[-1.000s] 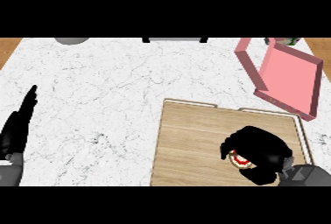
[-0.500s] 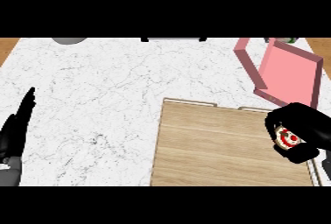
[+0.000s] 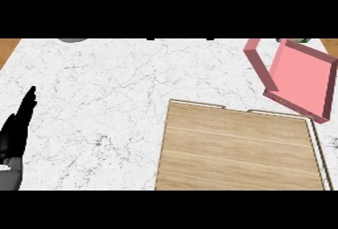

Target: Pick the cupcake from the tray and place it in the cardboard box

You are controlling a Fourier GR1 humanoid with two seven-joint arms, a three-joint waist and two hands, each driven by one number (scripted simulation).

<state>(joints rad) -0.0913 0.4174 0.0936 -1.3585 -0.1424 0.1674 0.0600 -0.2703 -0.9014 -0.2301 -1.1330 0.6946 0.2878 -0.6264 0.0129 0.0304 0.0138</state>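
Wood filled the near right: the tray [image 3: 238, 152] lay flat w/ a raised pale lip, its top bare, no cupcake on it. And the cupcake itself? Nowhere in shot at this moment, so its place couldn't be read, nor which way it pointed or how it sat. Same for the right hand, not in view at all, so no call on its fingers or on what, if anything, it had.

Left hand [image 3: 19, 129] sat at the near left edge of the white marble counter [image 3: 105, 89], fingers straight and pointing far, holding nothing, just resting.

Pink box [image 3: 297, 78] waited at the far right, beyond the tray's far right corner and apart from it, walls up, open side facing the camera, w/ a bare pink floor. Its long axis ran near-to-far, slightly skewed vs. the tray. Task says cardboard; what showed was pink, material unclear.

Handling, as a judgement only: a cupcake is prob. light, soft on top, crushable, w/ frosting that smears. Best hold would be low, around the wrapper sides, thumb opposite fingers, never down on the top. It has no real long axis, being roundish, so what matters is keeping it upright, base down, thru the carry and when setting it on the box floor. Tilt it and the top could smear on a wall.
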